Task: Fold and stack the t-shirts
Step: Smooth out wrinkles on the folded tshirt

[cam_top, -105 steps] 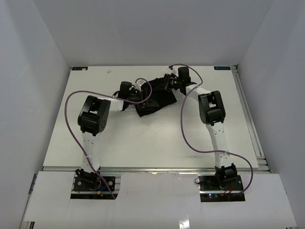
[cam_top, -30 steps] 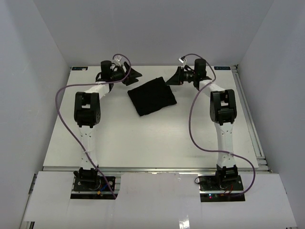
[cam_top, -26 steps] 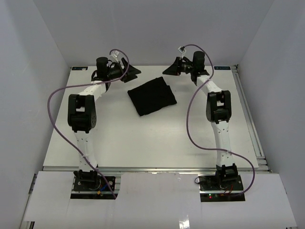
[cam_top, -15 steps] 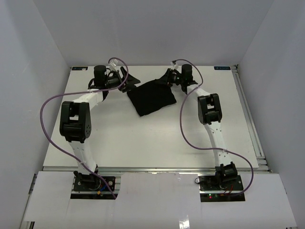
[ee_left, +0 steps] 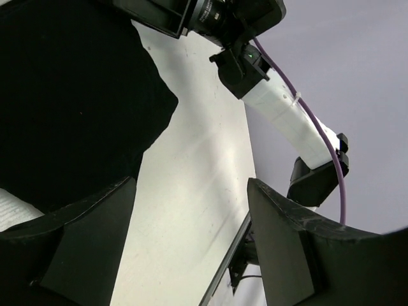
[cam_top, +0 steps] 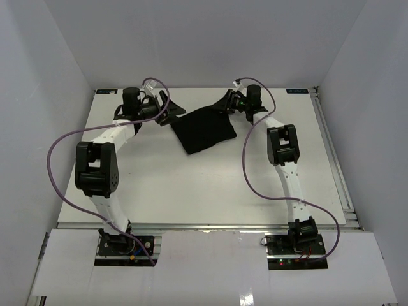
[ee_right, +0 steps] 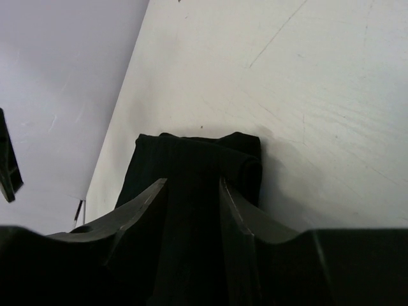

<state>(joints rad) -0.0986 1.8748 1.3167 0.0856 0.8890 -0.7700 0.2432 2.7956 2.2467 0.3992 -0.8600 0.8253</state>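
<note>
The black t-shirt [cam_top: 204,131] lies folded into a tilted rectangle at the far middle of the white table [cam_top: 191,191]. My left gripper [cam_top: 173,113] hangs just off its far left corner. In the left wrist view that gripper [ee_left: 191,186] stands wide open over bare table, the t-shirt [ee_left: 64,95] to its left. My right gripper [cam_top: 223,104] sits over the far right corner. In the right wrist view its jaws [ee_right: 191,183] stand a narrow way apart above the t-shirt [ee_right: 191,159], gripping nothing that I can see.
White walls enclose the table on three sides, close behind both grippers. Purple cables [cam_top: 252,172] loop beside each arm. The right arm's forearm [ee_left: 280,108] shows in the left wrist view. A metal rail [cam_top: 331,153] runs along the table's right edge.
Both grippers have come in from the far edge to the t-shirt's far corners. The left arm's elbow swung left and nearer. The t-shirt has not moved.
</note>
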